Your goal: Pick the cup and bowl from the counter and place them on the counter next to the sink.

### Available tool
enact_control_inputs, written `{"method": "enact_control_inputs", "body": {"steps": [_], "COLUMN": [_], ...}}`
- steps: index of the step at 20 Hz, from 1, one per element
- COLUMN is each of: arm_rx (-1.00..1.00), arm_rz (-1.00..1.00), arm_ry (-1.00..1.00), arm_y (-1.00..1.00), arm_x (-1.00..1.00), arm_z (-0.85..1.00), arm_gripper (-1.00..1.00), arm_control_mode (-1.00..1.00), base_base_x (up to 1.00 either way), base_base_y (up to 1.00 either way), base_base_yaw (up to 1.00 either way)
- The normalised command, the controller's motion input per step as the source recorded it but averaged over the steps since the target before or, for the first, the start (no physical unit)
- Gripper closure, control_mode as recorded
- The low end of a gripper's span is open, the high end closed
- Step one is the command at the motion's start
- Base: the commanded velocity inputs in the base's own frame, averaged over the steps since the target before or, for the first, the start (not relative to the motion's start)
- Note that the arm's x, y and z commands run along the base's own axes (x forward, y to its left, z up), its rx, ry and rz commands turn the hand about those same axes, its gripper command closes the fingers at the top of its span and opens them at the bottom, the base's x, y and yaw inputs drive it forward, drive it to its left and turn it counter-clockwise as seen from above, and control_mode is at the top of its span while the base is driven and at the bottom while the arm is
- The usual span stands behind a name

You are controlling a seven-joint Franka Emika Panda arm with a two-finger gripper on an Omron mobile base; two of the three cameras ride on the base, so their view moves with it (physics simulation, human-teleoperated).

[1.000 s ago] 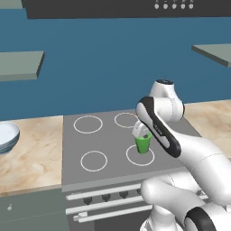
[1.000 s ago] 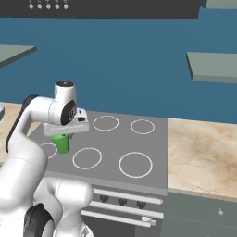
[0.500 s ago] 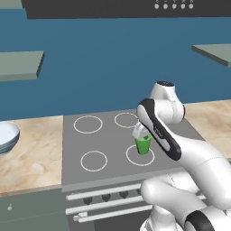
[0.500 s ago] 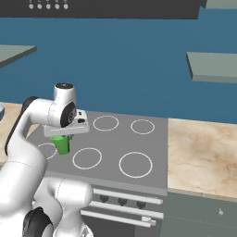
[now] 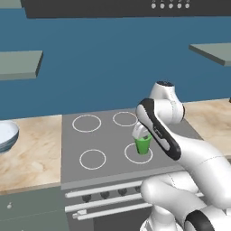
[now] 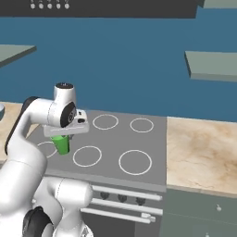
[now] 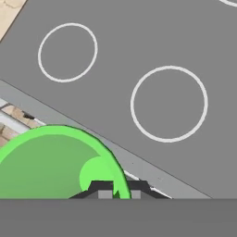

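The two dark fingers [image 7: 104,187] of the gripper [image 7: 121,189] are pinched shut on the rim of the small bright green plain tumbler cup [image 5: 143,145], so it hangs upright from the hand, clear of the grey stovetop with white ring burners [image 5: 103,135] and above its front edge. Carried high like this, I judge, it can cross the burners without dragging; the wide pale blue-white glossy bowl [image 5: 7,135] waits on the beige marble-patterned counter [image 5: 31,149] well apart to the left, apparently for a second trip
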Motion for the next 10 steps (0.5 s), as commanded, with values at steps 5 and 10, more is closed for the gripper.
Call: {"method": "enact_control_inputs", "body": {"steps": [5, 10], "arm_rx": [0.0, 0.0], "arm_rz": [0.0, 0.0], "arm_ry": [0.0, 0.0], "arm_y": [0.0, 0.0], "arm_x": [0.0, 0.0], "arm_z": [0.0, 0.0], "arm_gripper": [1.0, 1.0], "arm_control_mode": [1.0, 1.0], "base_base_x": [-0.69, -0.43], "base_base_y": [-0.29, -0.37], "base_base_yaw": [-0.1, -0.35]}}
